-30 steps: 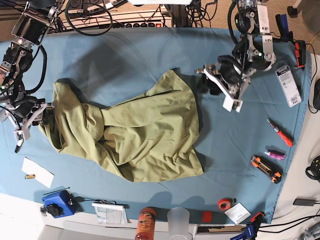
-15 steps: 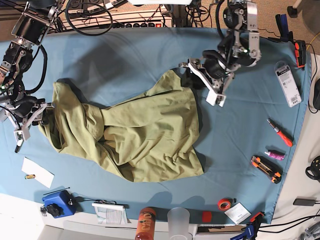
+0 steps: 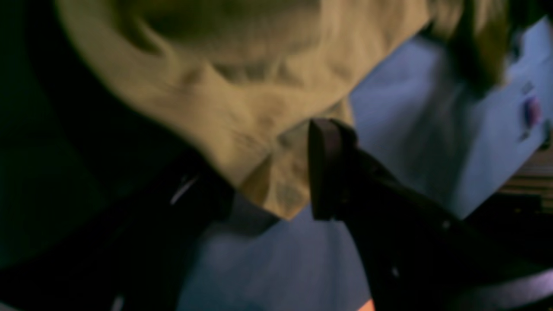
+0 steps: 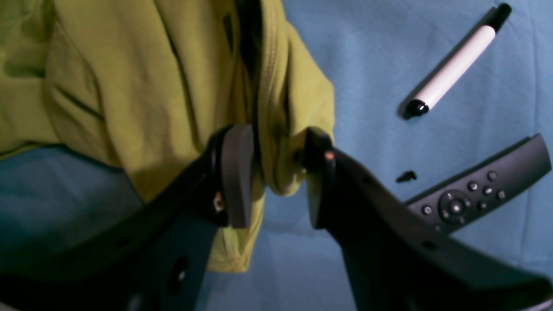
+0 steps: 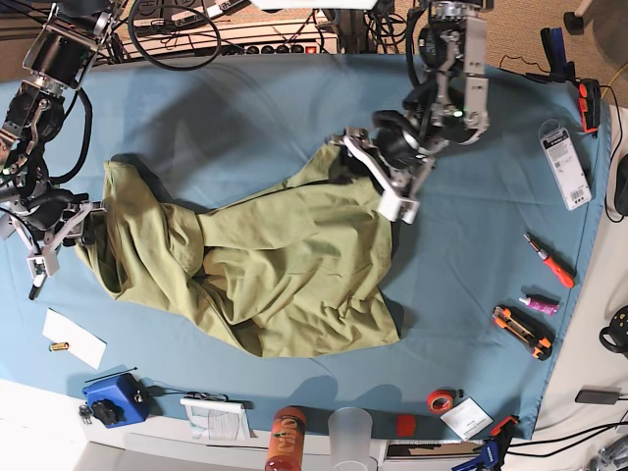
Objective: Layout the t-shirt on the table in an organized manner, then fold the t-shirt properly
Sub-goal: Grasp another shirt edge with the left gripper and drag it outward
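The t-shirt (image 5: 265,265) is seen lying crumpled and bunched across the middle of the table (image 5: 245,108), spread from the near left edge toward the centre, with deep wrinkles and a doubled-over mass at its left end. A fold of its fabric is seen between the fingers of the right gripper (image 4: 272,172), whose jaws are part open at the bunched hem at the shirt's left end. The left gripper (image 5: 378,172) is positioned at the shirt's upper right corner; in the blurred left wrist view that corner is seen lying between its parted jaws, and it cannot be told whether cloth is touched. A marker (image 4: 453,60) and a remote control (image 4: 479,190) are seen on the cloth just beside the right gripper, apart from the shirt.
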`<state>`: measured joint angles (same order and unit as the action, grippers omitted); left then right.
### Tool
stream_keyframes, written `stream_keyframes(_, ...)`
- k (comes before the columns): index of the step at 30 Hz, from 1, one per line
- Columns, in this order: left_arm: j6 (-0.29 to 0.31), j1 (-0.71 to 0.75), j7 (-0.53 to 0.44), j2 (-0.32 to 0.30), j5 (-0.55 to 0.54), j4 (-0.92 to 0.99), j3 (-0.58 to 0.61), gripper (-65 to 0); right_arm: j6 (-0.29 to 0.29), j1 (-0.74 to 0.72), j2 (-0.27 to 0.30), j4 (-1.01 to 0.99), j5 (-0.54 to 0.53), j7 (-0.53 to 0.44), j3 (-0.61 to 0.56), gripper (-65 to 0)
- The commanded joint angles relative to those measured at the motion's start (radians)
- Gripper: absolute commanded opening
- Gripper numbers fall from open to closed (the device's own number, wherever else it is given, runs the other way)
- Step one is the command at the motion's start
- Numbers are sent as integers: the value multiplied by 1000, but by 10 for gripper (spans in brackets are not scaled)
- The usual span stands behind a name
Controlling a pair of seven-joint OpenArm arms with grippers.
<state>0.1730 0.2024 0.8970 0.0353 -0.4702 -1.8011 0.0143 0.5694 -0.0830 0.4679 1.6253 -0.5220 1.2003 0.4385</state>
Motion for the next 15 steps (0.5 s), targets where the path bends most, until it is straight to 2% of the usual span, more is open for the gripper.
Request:
stream_keyframes(1,-7,-18,-15,3,-2,0,11,-383,-3,-16,26,16,-5,-18,8,-444)
stream_keyframes(3,-42,-25,-24,3,-1,18,21,-427,-3,-16,25,16,-5,-19,8,-444)
stream_keyframes(5,-70,-26,-51,3,-1,18,22,-517,-3,-16,26,16,-4,-19,8,-455)
stream_keyframes(7,-87,-34,-59,3,6,16,22,-639,-3,-16,26,16,0,-26,8,-544)
stream_keyframes(9,-86,-54,-57,3,45,15,22,-650,-3,-17,26,16,24,-56,8,-650)
stream_keyframes(13,-80,-118,-14,-2,126,-16,10,-650,-3,-19,26,16,92,-197,9,-650)
stream_keyframes(15,-64,-149,5,-3,138,-45,-16,-650,-3,-24,26,16,102,-235,9,-650)
